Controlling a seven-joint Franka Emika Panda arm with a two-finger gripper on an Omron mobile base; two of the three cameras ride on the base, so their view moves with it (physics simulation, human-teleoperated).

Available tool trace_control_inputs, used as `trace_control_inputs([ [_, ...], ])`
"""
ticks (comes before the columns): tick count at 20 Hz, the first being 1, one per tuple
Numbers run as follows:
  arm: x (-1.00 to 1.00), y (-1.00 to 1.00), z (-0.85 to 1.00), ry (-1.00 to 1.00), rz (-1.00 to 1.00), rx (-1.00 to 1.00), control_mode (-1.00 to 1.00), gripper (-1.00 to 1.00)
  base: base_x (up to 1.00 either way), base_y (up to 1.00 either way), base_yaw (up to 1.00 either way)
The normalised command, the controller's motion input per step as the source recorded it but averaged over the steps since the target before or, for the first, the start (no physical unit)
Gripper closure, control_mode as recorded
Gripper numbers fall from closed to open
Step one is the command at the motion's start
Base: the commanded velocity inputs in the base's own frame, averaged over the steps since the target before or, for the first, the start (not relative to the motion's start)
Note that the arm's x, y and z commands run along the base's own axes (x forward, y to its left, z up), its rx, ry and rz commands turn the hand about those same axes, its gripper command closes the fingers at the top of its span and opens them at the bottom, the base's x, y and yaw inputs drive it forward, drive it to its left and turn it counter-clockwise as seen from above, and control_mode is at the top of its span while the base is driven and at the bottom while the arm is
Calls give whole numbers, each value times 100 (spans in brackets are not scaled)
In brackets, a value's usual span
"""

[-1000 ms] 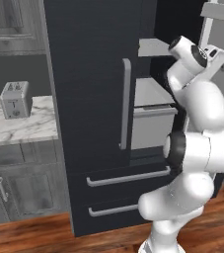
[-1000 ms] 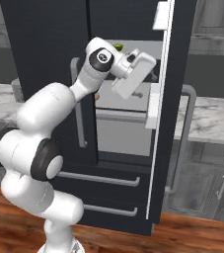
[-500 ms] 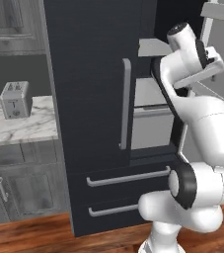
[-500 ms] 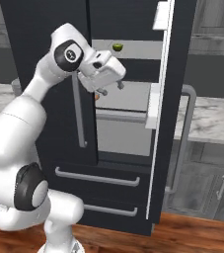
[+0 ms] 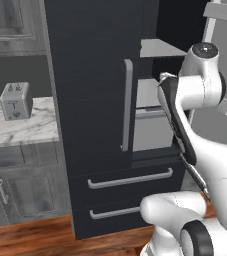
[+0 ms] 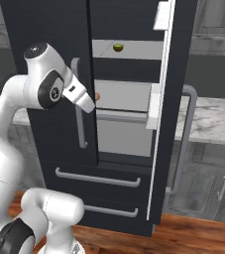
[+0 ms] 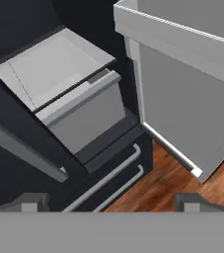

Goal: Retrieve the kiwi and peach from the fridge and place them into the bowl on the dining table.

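Right base view: kiwi upper centre on fridge shelf; gripper spread, empty. Raise and approach level.

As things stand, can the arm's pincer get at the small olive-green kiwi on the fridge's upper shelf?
Probably yes. The tall black fridge's right door stands open and the small olive-green kiwi lies exposed on the grey upper shelf. The open pincer points down at the lower compartment, so it must rise first.

place: likely kitchen | signs: fridge, toaster, marble counter
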Motion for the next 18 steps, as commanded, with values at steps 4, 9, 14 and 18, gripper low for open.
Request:
trace_control_inputs([
  [4,19,82,0,-3,2,-2,-100,-100,0,0,0],
  [9,41,74,0,0,5,-12,-100,-100,0,0,0],
  [14,41,30,-1,-2,5,-2,-100,-100,0,0,0],
  [18,51,0,-3,0,6,1,-100,-100,0,0,0],
])
